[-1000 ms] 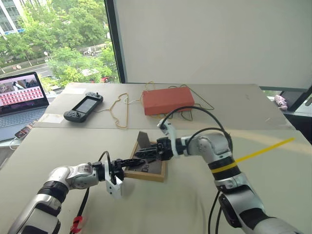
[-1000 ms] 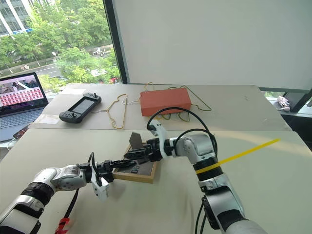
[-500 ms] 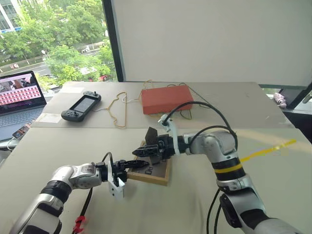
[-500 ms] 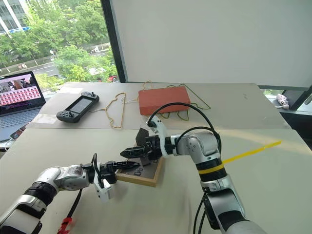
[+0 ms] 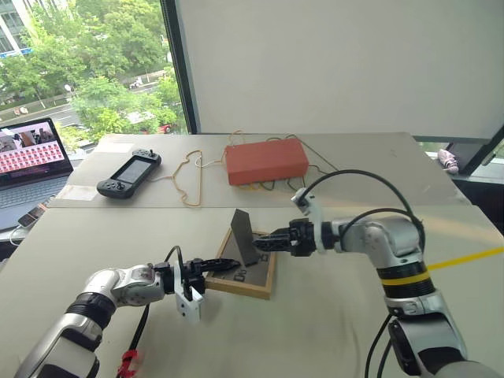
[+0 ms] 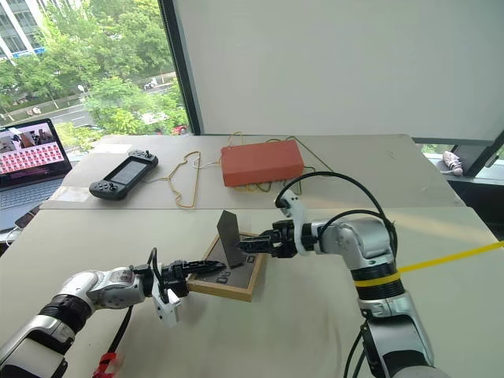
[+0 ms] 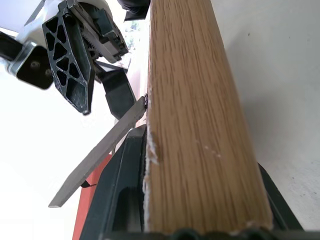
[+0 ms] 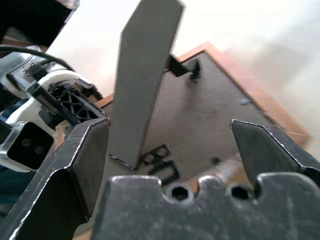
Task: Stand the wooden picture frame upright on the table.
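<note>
The wooden picture frame (image 5: pixel 239 287) lies face down on the table (image 5: pixel 323 335), its dark grey back panel (image 8: pixel 210 125) turned up. Its fold-out stand (image 5: pixel 242 236) sticks up steeply from the back. My left gripper (image 5: pixel 213 265) is shut on the frame's near left edge; the light wood edge (image 7: pixel 200 125) runs between its black fingers (image 7: pixel 120 200). My right gripper (image 5: pixel 264 241) hovers open just right of the stand, pointing at it, with nothing between its fingers (image 8: pixel 85 155).
An orange-red box (image 5: pixel 265 161) with cords around it sits behind the frame. Farther left lie a wire hanger (image 5: pixel 191 177), a handheld game console (image 5: pixel 129 173) and an open laptop (image 5: pixel 27 169). A yellow strip (image 5: pixel 472 256) crosses the table's right side.
My right gripper has drawn back to the right, off the stand, still open. The stand now rises steeper from the back panel. The left gripper keeps its hold in place.
</note>
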